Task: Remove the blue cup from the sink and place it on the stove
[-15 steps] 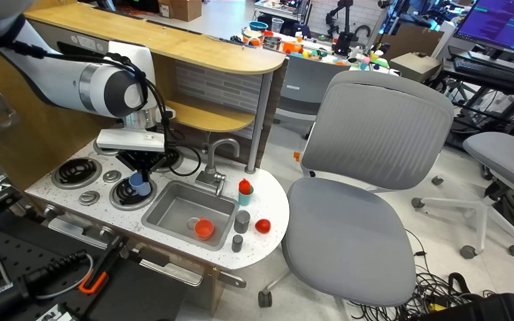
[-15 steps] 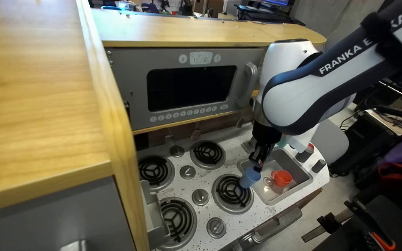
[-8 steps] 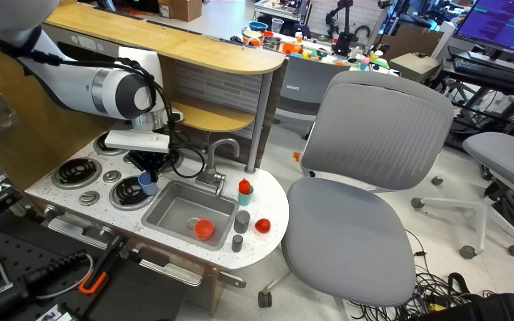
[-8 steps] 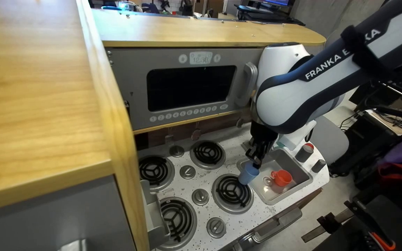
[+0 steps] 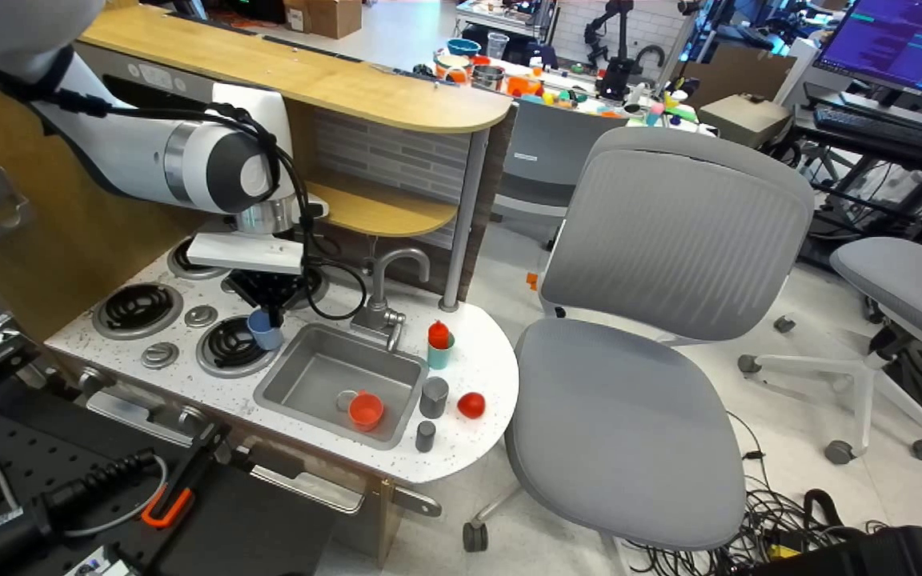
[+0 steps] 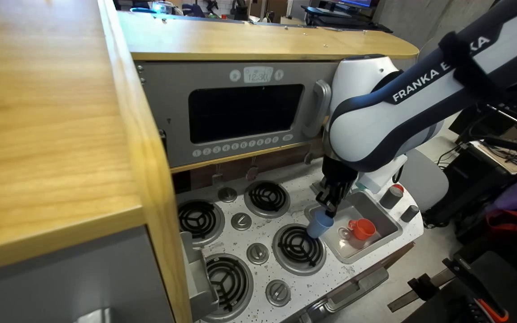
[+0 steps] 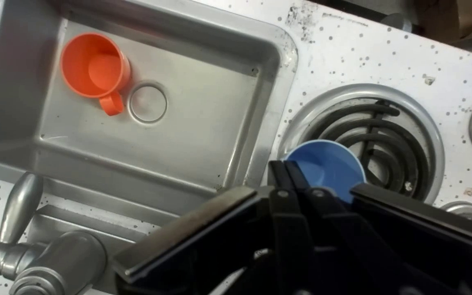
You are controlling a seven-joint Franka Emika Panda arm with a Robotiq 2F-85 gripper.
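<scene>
The blue cup point(image 5: 263, 330) is over the sink-side rim of the stove burner point(image 5: 225, 346). It also shows in an exterior view point(image 6: 319, 224). My gripper point(image 7: 283, 163) is shut on the cup's wall, one finger inside the cup point(image 7: 326, 159) and one outside. The gripper comes down from above in both exterior views point(image 5: 275, 314) point(image 6: 330, 212). The cup is slightly tilted. I cannot tell whether its base touches the burner or counter. The sink point(image 7: 187, 98) lies just beside the cup and holds an orange-red cup point(image 7: 94, 65).
A faucet point(image 5: 381, 296) stands behind the sink. A teal cup with a red item point(image 5: 439, 352), grey cylinders point(image 5: 434, 398) and a red ball-like object point(image 5: 471, 406) stand on the counter's end. Other burners point(image 6: 268, 198) and knobs point(image 6: 257, 253) lie beyond. An oven panel point(image 6: 245, 112) hangs above.
Between one second and half a second ago, my gripper and the blue cup shifted from over the burner toward the sink. Since then almost nothing has moved. The grip stays shut.
</scene>
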